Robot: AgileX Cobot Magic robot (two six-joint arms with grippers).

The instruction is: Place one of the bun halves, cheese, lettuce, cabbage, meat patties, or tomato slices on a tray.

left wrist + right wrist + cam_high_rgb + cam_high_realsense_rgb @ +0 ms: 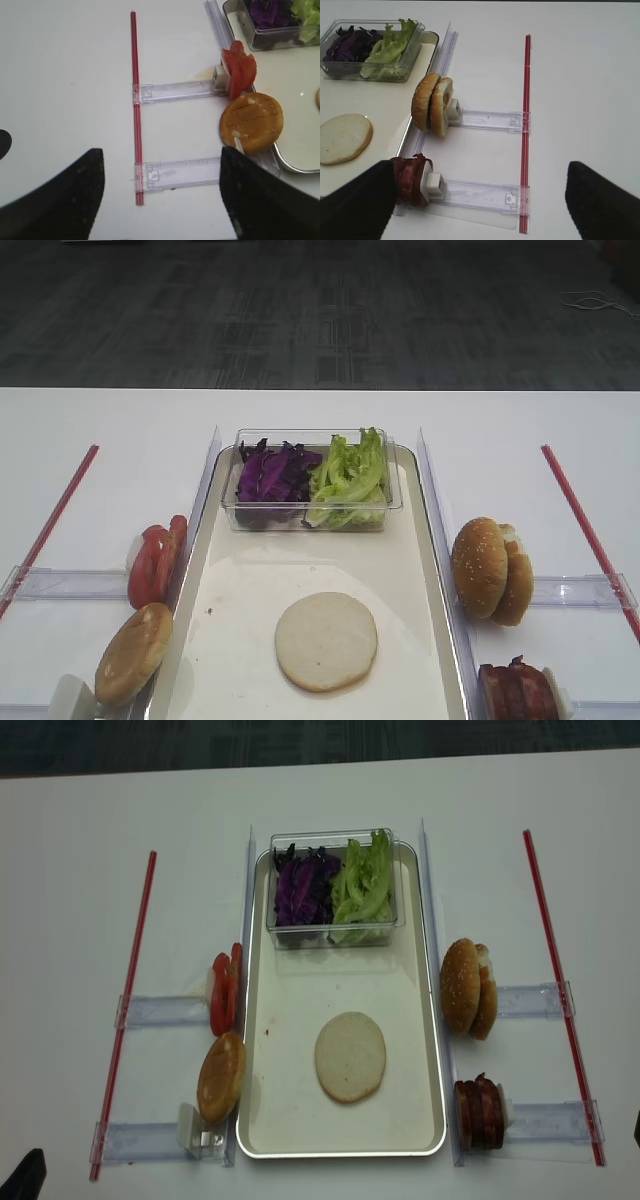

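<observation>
A plain bun half [326,640] lies cut face up on the cream tray [250,570]. At the tray's far end are purple cabbage [273,474] and green lettuce [347,478]. Left of the tray stand tomato slices [154,562] and a golden bun half [133,652], which also shows in the left wrist view [251,122]. Meat patties [514,692] stand on edge at the right. No cheese is in view. My left gripper [161,155] hangs open well to the left of the tray. My right gripper [481,177] is open too, well to the right of the patties [411,179].
A clear box [312,518] holds the leaves. Sesame-seeded bun halves [490,570] stand right of the tray. Clear plastic rails [175,90] run out from both tray sides to red strips [585,530] [135,110]. The table's far edge borders dark floor.
</observation>
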